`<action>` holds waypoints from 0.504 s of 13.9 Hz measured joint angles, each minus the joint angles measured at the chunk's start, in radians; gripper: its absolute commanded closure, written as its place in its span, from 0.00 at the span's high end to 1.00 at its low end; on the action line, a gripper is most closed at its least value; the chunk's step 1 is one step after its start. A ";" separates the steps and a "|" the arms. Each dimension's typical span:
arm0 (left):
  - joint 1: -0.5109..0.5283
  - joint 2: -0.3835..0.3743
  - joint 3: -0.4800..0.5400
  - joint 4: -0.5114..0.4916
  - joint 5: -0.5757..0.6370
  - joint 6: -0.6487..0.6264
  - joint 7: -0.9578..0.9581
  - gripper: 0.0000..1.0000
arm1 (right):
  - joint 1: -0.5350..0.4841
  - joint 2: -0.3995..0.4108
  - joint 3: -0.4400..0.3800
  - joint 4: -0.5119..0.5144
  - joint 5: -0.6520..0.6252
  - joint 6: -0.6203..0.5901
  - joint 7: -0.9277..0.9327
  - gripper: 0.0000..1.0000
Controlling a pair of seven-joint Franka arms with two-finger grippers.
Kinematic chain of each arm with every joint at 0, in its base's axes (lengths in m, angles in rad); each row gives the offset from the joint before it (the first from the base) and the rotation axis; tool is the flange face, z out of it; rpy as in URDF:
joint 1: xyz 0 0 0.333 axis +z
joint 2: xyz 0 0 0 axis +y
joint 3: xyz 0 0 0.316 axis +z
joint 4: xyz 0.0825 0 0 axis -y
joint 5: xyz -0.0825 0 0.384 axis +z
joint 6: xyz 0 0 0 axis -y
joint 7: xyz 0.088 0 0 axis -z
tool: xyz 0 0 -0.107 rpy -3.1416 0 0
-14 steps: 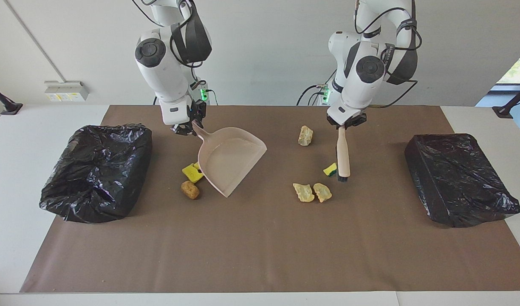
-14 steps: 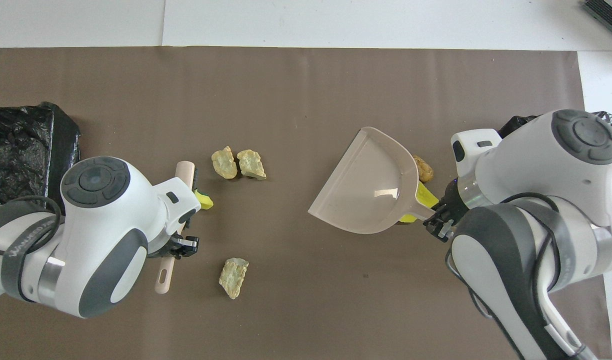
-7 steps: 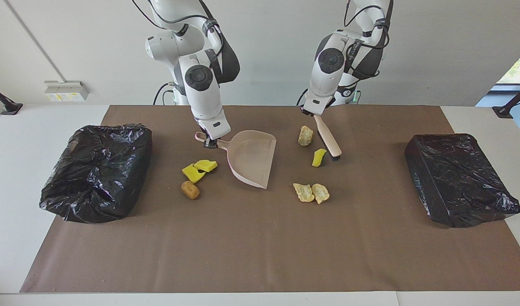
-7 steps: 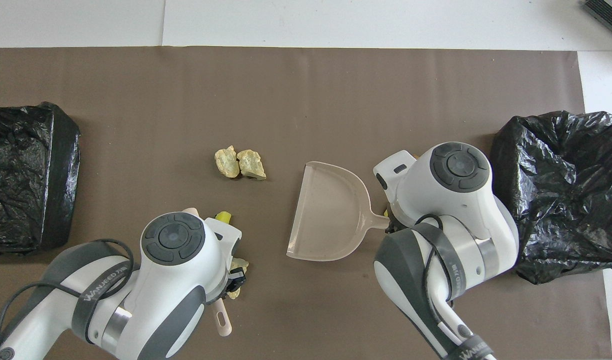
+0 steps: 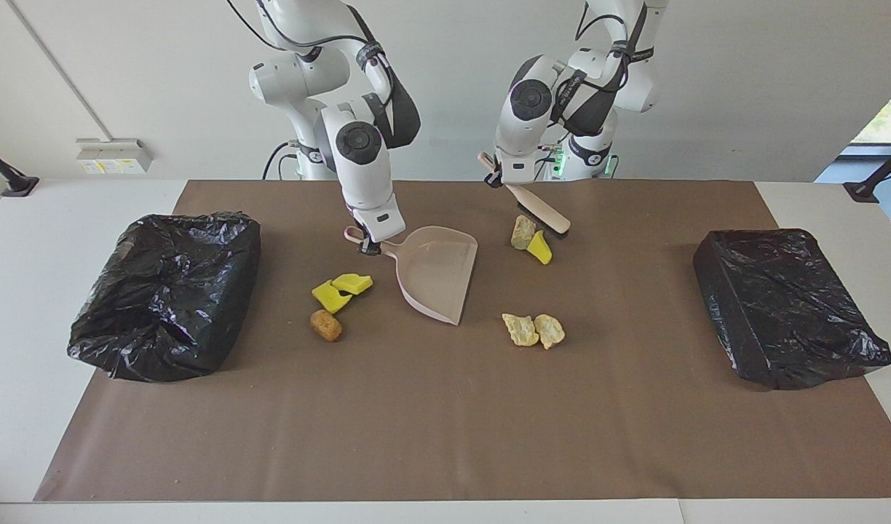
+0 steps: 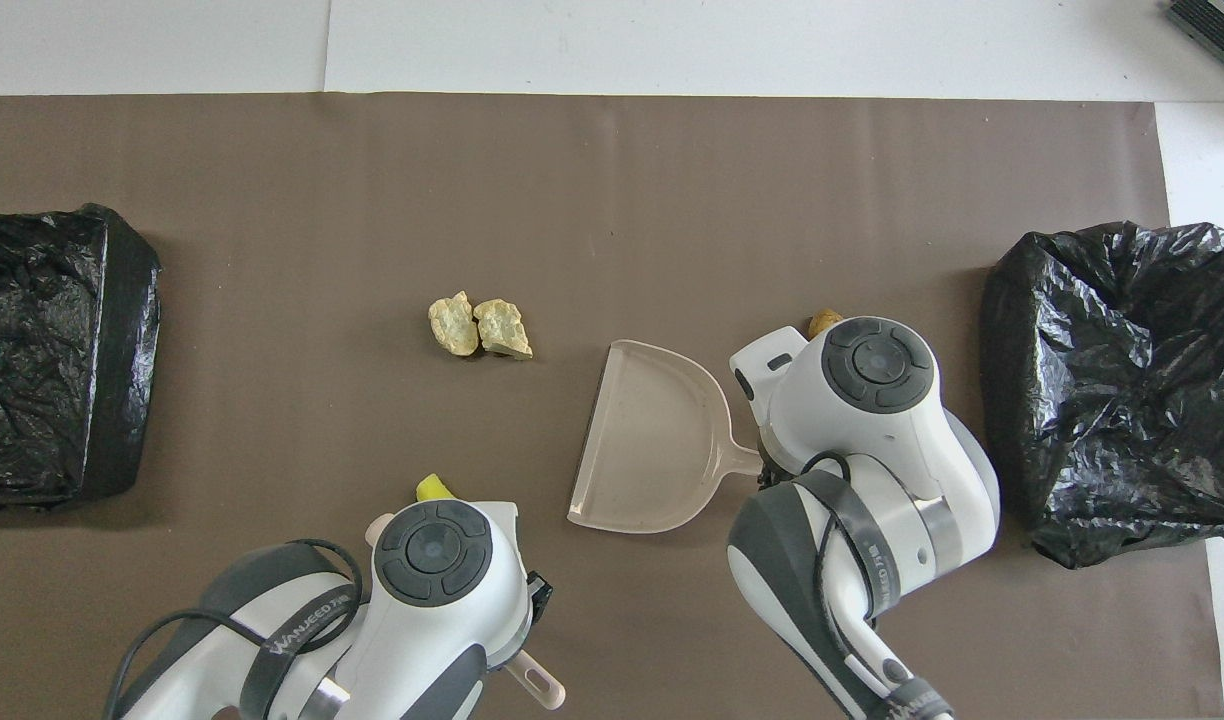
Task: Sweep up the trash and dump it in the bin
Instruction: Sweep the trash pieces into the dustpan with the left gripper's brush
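Observation:
My right gripper (image 5: 370,246) is shut on the handle of the pale pink dustpan (image 5: 434,273), which rests on the mat, also in the overhead view (image 6: 652,440). My left gripper (image 5: 505,183) is shut on the brush (image 5: 540,209), tilted, with its bristles low beside a yellow wedge (image 5: 540,247) and a tan chunk (image 5: 520,231) that touch. Two tan chunks (image 5: 534,330) lie together farther from the robots, also seen from overhead (image 6: 477,327). Two yellow wedges (image 5: 340,290) and a brown nugget (image 5: 326,324) lie beside the dustpan, toward the right arm's end. The overhead view hides both grippers under the arms.
An open bin lined with a black bag (image 5: 165,291) stands at the right arm's end of the brown mat, also in the overhead view (image 6: 1122,380). A second box wrapped in black plastic (image 5: 787,306) stands at the left arm's end.
My left arm has drawn the brush back toward the robots, and the yellow wedge has moved with it up against the tan chunk. The dustpan has turned and shifted slightly.

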 measured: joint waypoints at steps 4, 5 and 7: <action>-0.040 0.001 0.001 -0.050 -0.036 0.104 -0.172 0.00 | 0.001 0.000 0.000 -0.005 0.000 0.000 0.016 0.00; -0.057 0.005 0.001 -0.059 -0.039 0.130 -0.200 0.00 | 0.001 0.000 0.000 -0.005 0.000 0.000 0.022 0.00; -0.084 0.029 0.000 -0.072 -0.041 0.228 -0.228 0.00 | 0.003 0.000 0.000 -0.005 0.000 0.000 0.030 0.00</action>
